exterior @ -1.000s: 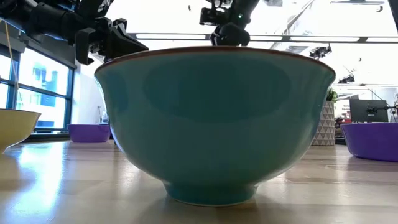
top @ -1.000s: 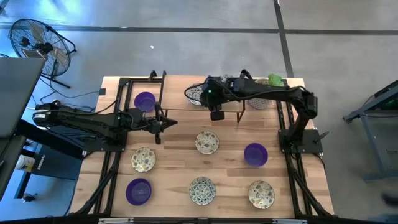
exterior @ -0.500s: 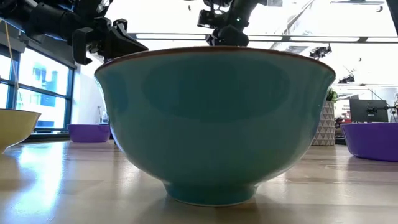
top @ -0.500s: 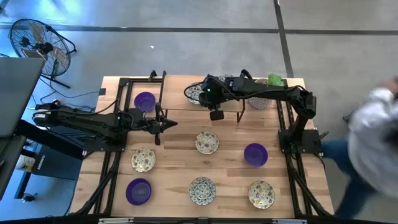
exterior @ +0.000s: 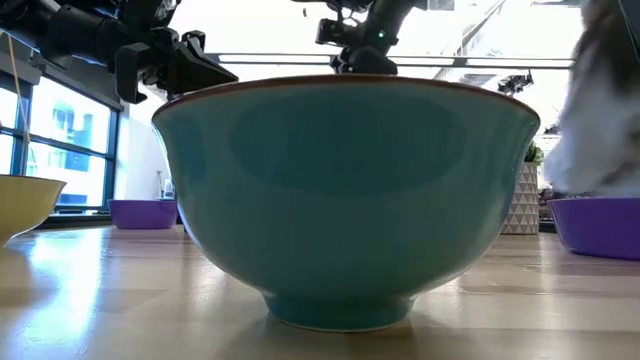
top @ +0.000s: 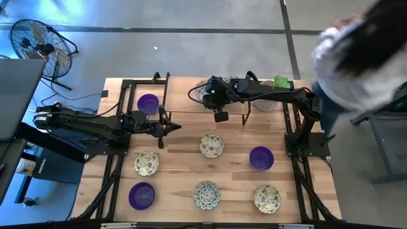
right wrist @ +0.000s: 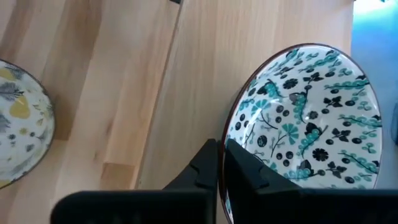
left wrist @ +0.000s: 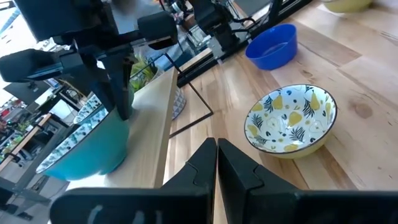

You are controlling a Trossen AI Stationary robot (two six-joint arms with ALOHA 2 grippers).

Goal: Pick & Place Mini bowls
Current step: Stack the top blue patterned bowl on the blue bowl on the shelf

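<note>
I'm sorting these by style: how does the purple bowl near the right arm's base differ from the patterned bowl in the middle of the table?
The purple bowl is one solid colour; the middle bowl is cream inside, with yellow fruit and dark leaves. The purple bowl sits close to the right arm's base; the middle bowl lies farther from it. Both are round, similar in size, upright and empty on the table.
</note>
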